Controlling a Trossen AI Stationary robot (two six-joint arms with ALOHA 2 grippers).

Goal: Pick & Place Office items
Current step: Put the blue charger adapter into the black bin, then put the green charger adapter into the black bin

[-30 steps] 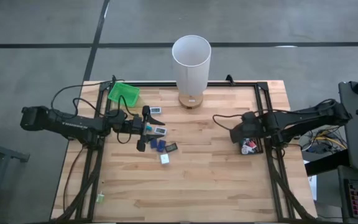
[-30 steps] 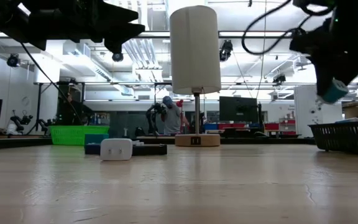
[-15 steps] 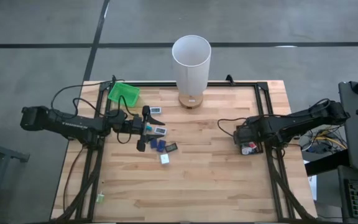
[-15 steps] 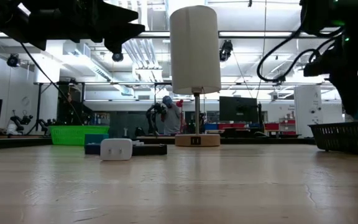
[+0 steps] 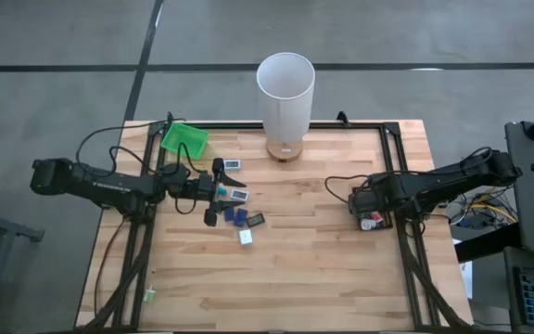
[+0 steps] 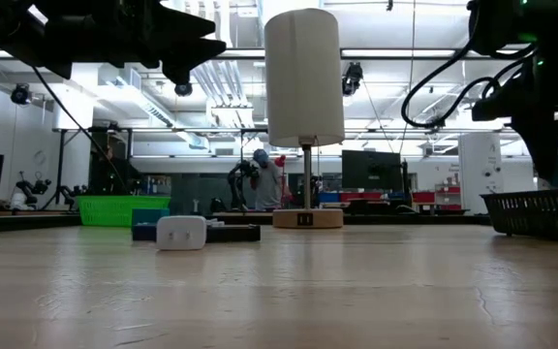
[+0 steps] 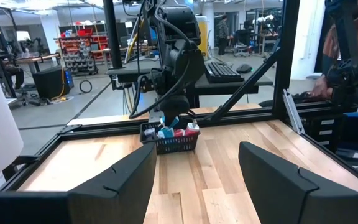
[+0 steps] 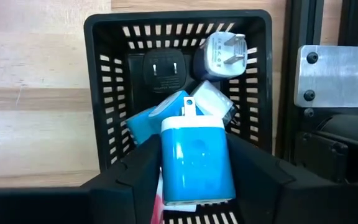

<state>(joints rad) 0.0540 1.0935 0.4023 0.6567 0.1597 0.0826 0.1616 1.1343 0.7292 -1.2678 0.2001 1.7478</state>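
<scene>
The counter [image 5: 323,250] carries a tall white cylinder [image 5: 286,93] at its far edge, a green tray [image 5: 184,138] at the far left corner and a black basket [image 8: 104,93] at the right edge. The task looks partly done – the basket already holds several items: a black plug [image 8: 163,70], a white plug [image 8: 222,53] with its prongs up, a white block [image 8: 213,102] and a teal piece [image 8: 151,121] under them. A small cluster of items [image 5: 237,211] is left on the counter left of centre, just beside the left arm – dark blue pieces, white blocks and a dark flat one, so a handful of trips remain, as I judge it. The green tray shows nothing in it from above. The right tool [image 8: 191,180] hangs directly over the basket with a blue charger [image 8: 196,158], white-capped and prongs pointing away, between its fingers [image 8: 135,174]; the fingers stand close against the charger's sides, but whether they grip it or have let go I cannot tell – the charger sits just above the pile and has not settled among the others. The left tool [image 7: 194,180] waits above the cluster on the counter, its fingers [image 7: 123,183] about half apart and nothing between them. In the low view the white block [image 6: 181,233] and dark pieces stand in front of the green tray.
</scene>
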